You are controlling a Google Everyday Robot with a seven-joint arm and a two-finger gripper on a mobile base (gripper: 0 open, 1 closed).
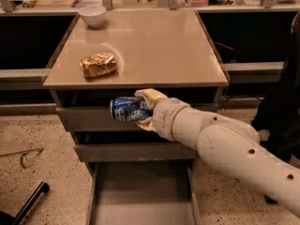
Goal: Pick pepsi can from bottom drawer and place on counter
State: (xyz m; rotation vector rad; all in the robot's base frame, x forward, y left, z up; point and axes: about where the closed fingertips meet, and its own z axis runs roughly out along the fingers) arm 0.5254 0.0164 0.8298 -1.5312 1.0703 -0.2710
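My gripper [142, 108] is shut on the blue pepsi can [128, 108], holding it on its side in the air in front of the top drawer front, just below the edge of the beige counter [154, 46]. One finger [149, 96] lies over the can, the other under it. The white arm reaches in from the lower right. The bottom drawer [140, 191] stands pulled open below, and its grey floor shows nothing on it.
A golden-brown snack bag [98, 64] lies on the counter's left side. A white bowl [92, 15] stands at its back left corner. Two shut drawers [103, 150] sit above the open one. A dark chair [283, 102] is at right; a thin metal piece with a curved part is on the floor at left.
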